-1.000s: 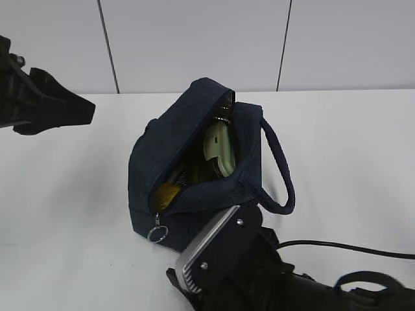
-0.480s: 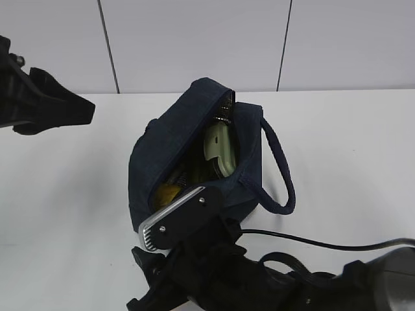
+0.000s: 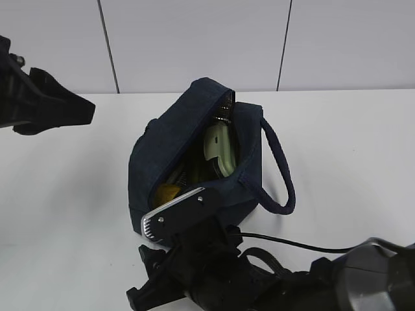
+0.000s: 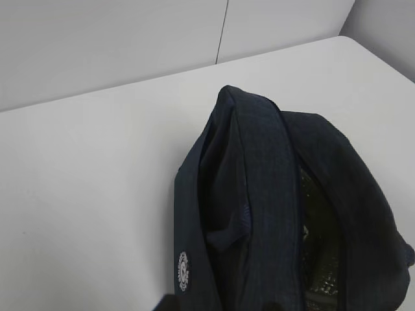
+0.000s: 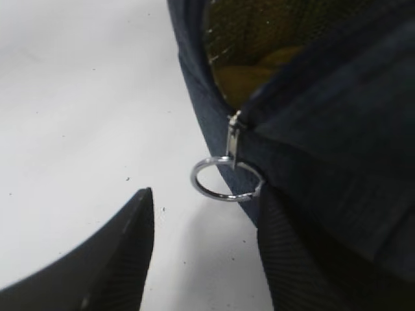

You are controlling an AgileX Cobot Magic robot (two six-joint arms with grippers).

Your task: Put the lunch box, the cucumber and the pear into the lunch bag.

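The navy lunch bag point(image 3: 175, 142) stands open mid-table, its loop handle point(image 3: 280, 170) to the right. Inside I see the lunch box's pale green lid point(image 3: 220, 154) and the yellow pear point(image 3: 170, 193). I cannot make out the cucumber. My right arm point(image 3: 201, 265) is low at the bag's near end. In the right wrist view my right gripper point(image 5: 204, 220) is open just short of the metal ring pull point(image 5: 224, 179); the right finger point(image 5: 295, 259) touches the bag point(image 5: 337, 149), with the pear point(image 5: 243, 81) beyond the zipper end. My left gripper point(image 4: 220, 306) is open high to the left of the bag point(image 4: 259, 188).
The white table point(image 3: 71, 194) lies bare to the left and right of the bag. A black cable point(image 3: 292, 243) trails from my right arm. A white panelled wall point(image 3: 194, 39) closes the back. Silvery mesh lining point(image 4: 318, 253) shows in the bag's mouth.
My right arm has swung left along the bag's near end, so its wrist now covers the ring pull in the exterior view. The left arm and bag have not moved.
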